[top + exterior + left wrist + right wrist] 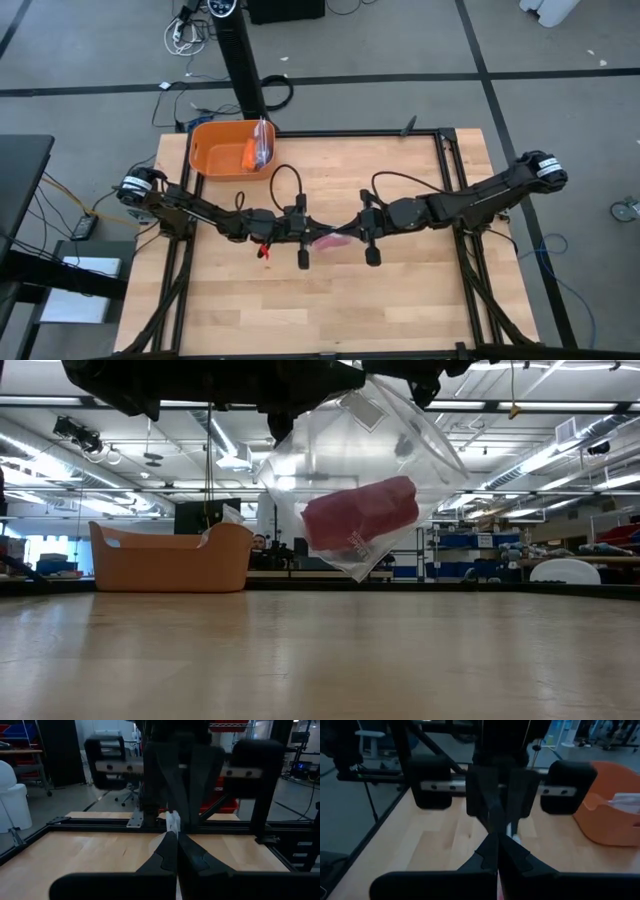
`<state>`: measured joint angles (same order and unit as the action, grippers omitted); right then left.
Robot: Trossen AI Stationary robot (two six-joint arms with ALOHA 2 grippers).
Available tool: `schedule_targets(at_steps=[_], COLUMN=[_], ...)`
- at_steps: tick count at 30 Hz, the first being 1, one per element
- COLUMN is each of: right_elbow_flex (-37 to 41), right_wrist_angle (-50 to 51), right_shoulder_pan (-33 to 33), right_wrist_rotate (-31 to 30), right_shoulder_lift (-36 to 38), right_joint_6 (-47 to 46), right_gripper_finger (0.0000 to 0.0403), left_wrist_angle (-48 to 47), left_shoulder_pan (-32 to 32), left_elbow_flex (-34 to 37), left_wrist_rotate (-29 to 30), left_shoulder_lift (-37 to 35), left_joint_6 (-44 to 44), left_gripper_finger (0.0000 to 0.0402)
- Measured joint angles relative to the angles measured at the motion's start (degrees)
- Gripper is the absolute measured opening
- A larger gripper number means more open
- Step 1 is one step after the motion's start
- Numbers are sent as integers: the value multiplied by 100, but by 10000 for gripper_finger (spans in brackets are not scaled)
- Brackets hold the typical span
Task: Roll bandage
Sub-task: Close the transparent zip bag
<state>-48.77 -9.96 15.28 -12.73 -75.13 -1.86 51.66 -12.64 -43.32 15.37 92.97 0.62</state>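
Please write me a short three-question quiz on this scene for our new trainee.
1. True or false: the clear plastic bag rests on the table.
2. What is inside that bag: A) an orange tub, B) the bandage, C) nothing?
3. Which grippers pinch the bag?

Key
1. False; it hangs above the wood.
2. B, a magenta roll.
3. Both, the left gripper and the right gripper, shut on its top edge; the orange tub stands apart.
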Motion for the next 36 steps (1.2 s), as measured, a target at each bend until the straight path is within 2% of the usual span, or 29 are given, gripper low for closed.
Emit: schedule_targets(at_steps=[10, 15, 24, 36], right_elbow_flex=[0, 0, 0, 0], right_wrist_angle=[531, 553, 418, 358], right_shoulder_pan=[271, 216, -3, -2], right_wrist_rotate=[-531, -506, -101, -52], right_shoulder_lift=[471, 403, 308, 310], right_joint_6=[8, -2, 1, 15], right_gripper_finger=[0, 0, 0, 0], left_wrist_angle=[-19, -14, -66, -90], left_shoulder_pan=[-7, -4, -4, -4], left_elbow_flex=[-4, -4, -84, -113], left_wrist_rotate=[-26, -31, -148, -168], left_shoulder_lift=[0, 0, 0, 0], left_joint_6=[-21, -19, -30, -23], left_gripper_finger=[1, 1, 1, 1])
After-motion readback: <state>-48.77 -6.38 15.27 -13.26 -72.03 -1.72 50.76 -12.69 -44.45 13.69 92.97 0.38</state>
